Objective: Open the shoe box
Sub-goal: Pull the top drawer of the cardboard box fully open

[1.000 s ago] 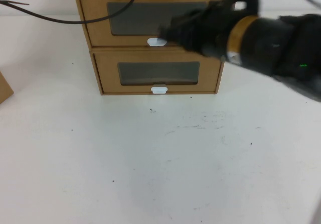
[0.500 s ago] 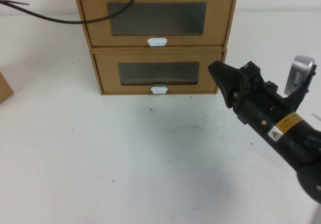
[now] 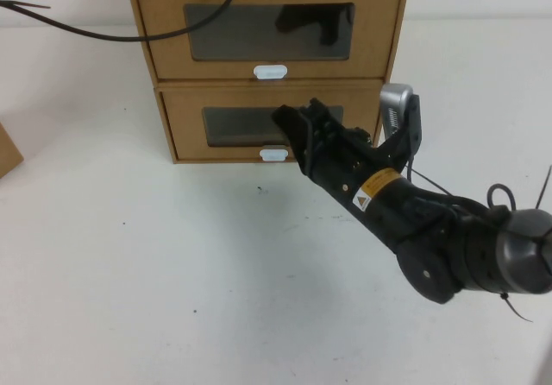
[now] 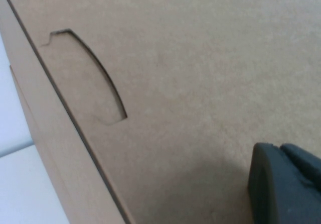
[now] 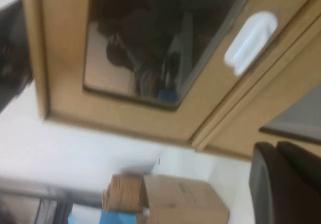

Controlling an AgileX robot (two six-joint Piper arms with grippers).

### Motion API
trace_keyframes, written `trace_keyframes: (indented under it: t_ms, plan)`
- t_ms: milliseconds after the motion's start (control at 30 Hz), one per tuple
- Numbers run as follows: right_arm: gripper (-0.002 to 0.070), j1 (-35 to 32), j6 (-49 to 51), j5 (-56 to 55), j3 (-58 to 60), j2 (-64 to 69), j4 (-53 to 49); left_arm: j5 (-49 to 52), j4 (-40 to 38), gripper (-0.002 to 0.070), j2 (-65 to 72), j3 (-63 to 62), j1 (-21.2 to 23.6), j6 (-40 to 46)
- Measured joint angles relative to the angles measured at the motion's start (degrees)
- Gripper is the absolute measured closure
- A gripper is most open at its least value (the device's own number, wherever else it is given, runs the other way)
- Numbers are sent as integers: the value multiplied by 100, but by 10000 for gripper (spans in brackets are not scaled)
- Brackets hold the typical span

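Note:
Two cardboard shoe boxes are stacked at the back of the table, the upper box [image 3: 267, 27] on the lower box [image 3: 185, 126]. Each has a dark window and a white handle, the upper handle [image 3: 270, 72] [image 5: 251, 40] and the lower handle [image 3: 273, 154]. My right gripper [image 3: 289, 119] [image 5: 288, 184] is shut and empty; its tip lies over the lower box's window, just above and right of the lower handle. My left gripper [image 4: 288, 184] is outside the high view. In the left wrist view it is shut, close to a plain cardboard face [image 4: 200, 58] with a curved cut-out.
A black cable [image 3: 129, 33] runs from the left across the upper box. The corner of another brown carton [image 3: 7, 150] [image 5: 170, 199] sits at the table's left edge. White tabletop [image 3: 216, 273] stretches in front of the boxes.
My right arm swung from the upper box's front out to the right, then came back left. Its shut tip now lies over the lower box's window.

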Motion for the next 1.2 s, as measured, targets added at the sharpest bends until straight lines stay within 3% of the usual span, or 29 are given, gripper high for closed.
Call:
trace_keyframes:
  t_ms: [433, 533, 800, 1200]
  plan:
    - [689, 27, 0, 15, -699, 597, 963, 0, 0, 680, 0, 0, 0, 36]
    - [652, 27, 0, -128, -879, 755, 893, 4, 0, 680, 0, 0, 0, 36]
    - [461, 54, 0, -239, -1033, 805, 846, 4, 0, 680, 0, 0, 0, 45]
    - [438, 54, -246, -23, -1413, 838, 1086, 13, 0, 680, 0, 0, 0, 91]
